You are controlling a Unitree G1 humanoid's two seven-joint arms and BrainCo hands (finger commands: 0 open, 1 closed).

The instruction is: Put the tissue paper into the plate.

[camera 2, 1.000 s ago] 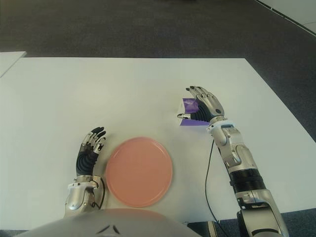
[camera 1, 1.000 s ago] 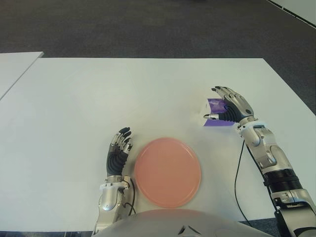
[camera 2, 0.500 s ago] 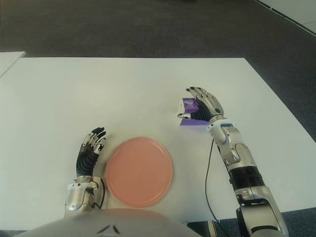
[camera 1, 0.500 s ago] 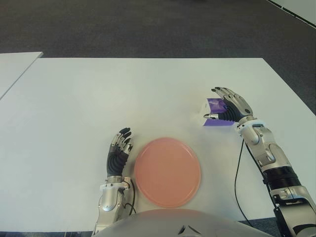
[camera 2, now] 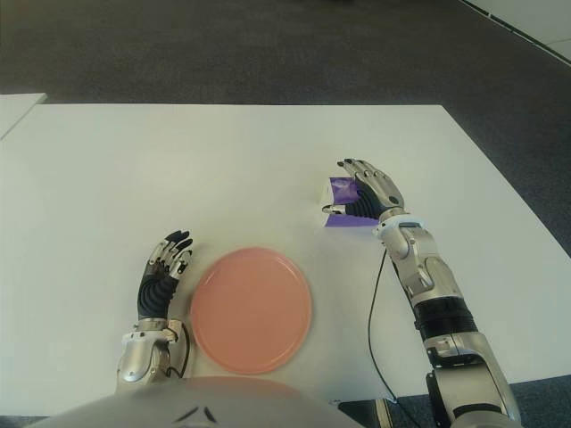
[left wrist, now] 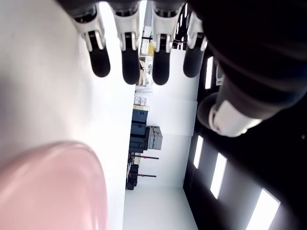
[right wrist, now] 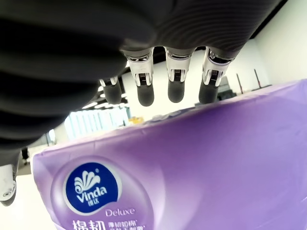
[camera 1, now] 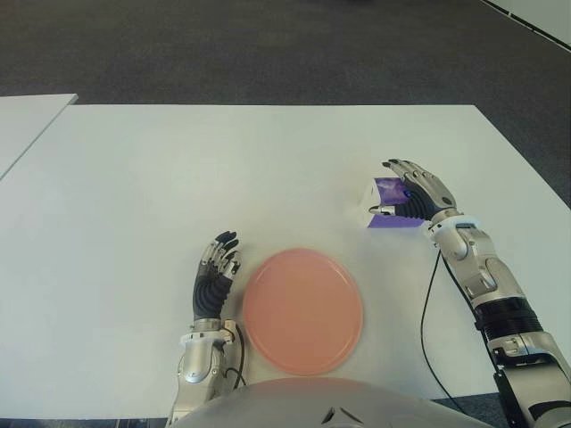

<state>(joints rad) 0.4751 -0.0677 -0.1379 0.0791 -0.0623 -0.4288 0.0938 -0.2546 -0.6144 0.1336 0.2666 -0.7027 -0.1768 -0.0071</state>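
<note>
Right hand [camera 1: 412,192] cupped around purple tissue pack [camera 1: 382,202] on white table [camera 1: 178,178], thumb at its near side, fingers [right wrist: 175,86] arched over the far top edge; firm grip or mere contact impossible to tell. Pack sitting on the table, well apart from pink plate [camera 1: 302,310], beyond it and to its right. Left hand [camera 1: 216,267] just left of the plate, fingers slightly curled and relaxed, holding nothing.

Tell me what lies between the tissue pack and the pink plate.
Only bare white table between the tissue pack and the plate, shown in both eye views.
</note>
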